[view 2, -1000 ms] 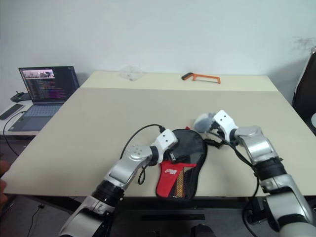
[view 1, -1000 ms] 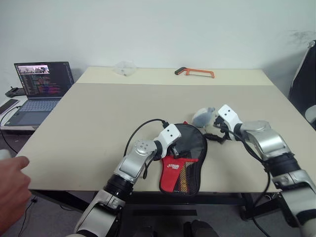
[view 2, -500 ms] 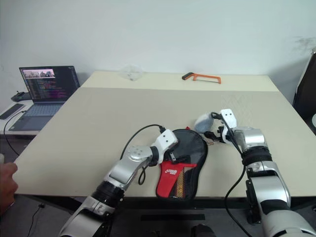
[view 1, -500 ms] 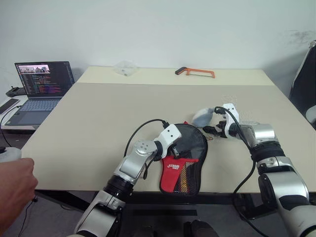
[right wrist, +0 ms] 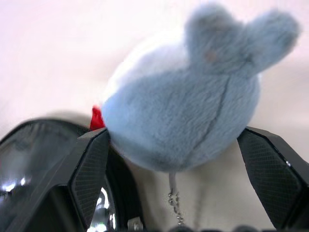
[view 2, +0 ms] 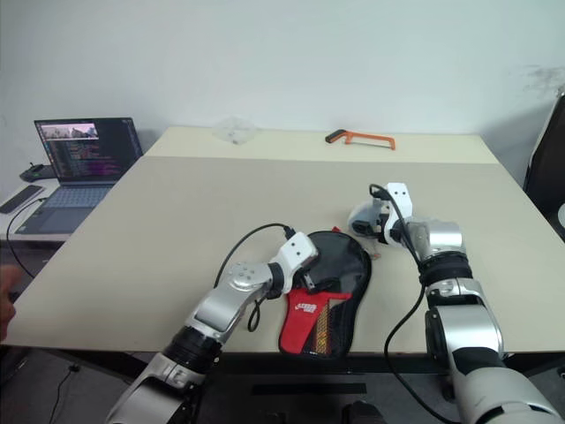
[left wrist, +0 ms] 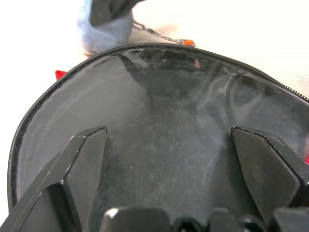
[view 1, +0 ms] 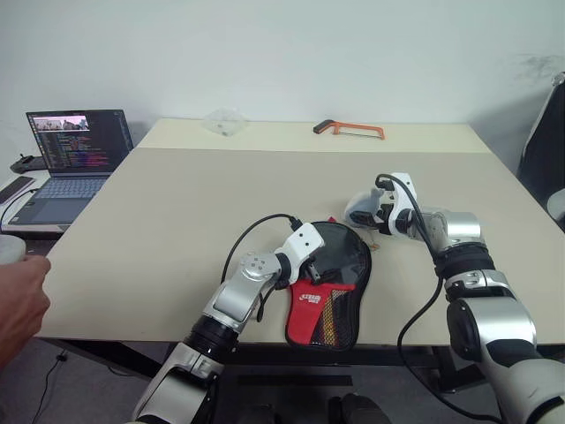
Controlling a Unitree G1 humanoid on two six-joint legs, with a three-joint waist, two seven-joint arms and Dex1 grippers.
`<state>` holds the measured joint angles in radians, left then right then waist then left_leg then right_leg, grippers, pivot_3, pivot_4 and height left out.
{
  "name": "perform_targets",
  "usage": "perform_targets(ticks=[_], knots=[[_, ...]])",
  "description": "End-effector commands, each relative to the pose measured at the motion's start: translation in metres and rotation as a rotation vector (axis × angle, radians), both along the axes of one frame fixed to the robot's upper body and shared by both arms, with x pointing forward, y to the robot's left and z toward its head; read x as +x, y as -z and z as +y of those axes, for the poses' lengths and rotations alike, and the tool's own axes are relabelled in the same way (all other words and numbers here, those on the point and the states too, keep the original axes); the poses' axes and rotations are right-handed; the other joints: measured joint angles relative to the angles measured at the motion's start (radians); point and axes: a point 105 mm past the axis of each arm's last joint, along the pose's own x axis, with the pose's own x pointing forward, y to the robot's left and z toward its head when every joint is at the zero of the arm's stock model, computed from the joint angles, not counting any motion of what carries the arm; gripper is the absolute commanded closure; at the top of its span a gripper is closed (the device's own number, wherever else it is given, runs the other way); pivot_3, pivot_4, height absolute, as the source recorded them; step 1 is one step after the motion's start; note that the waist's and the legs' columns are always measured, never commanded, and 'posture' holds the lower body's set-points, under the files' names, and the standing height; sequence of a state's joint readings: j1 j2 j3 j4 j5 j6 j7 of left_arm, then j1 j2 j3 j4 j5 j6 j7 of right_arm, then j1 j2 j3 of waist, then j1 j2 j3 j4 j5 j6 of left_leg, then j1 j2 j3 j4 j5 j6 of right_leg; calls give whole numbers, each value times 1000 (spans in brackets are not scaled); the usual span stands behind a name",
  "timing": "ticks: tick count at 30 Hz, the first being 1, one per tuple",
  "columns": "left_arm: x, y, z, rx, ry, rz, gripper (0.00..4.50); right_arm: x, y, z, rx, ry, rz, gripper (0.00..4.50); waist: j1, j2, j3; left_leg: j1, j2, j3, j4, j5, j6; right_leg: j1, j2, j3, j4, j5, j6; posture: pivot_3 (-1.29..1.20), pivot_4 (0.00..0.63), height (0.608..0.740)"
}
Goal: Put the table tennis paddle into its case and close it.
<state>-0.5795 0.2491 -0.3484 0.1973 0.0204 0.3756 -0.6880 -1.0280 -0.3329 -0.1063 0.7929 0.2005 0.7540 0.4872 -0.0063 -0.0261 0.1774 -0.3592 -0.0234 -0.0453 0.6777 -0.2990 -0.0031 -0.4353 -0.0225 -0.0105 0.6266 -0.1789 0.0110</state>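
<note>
At the far left edge a person's hand [view 1: 19,305] is seen beside the table [view 1: 177,221], and an open laptop [view 1: 71,155] stands on a side surface past the table's left edge. Near the front edge the case [view 1: 331,287] lies flat, its round black end away from the robot and its red panel with mesh pocket toward it. The left gripper [left wrist: 169,159] is held spread wide just over the case's black round end, nothing between its fingers. The table tennis paddle cannot be made out. Just right of the case a fluffy grey-blue keychain toy [right wrist: 188,111] is framed by the widely parted fingers of the right gripper [right wrist: 183,159]. An orange-framed hacksaw [view 1: 349,130] lies at the far edge.
</note>
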Motion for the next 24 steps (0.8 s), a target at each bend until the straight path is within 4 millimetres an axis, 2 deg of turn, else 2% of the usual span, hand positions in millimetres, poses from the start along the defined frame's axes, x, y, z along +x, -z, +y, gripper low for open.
perform_targets(ticks=[1,5,13,24], knots=[[-8,31,6,84,-11,89,0,7,-19,-1,24,26,-57,59,0,0,0,0,0,0,0,0,0,0,0,0,0,0,0,0,150,740],[-7,31,6,84,-14,87,0,12,-17,1,13,50,-55,59,-2,0,0,0,0,0,0,0,0,0,0,0,0,0,0,0,150,740],[-7,31,6,84,-15,86,0,23,-14,14,103,113,-58,59,-3,0,0,0,0,1,0,0,0,0,0,0,0,1,-2,0,150,740],[-9,31,3,79,-13,90,0,31,-7,24,72,193,-105,59,-3,0,0,0,0,1,0,0,0,0,0,0,0,3,-4,0,150,740]])
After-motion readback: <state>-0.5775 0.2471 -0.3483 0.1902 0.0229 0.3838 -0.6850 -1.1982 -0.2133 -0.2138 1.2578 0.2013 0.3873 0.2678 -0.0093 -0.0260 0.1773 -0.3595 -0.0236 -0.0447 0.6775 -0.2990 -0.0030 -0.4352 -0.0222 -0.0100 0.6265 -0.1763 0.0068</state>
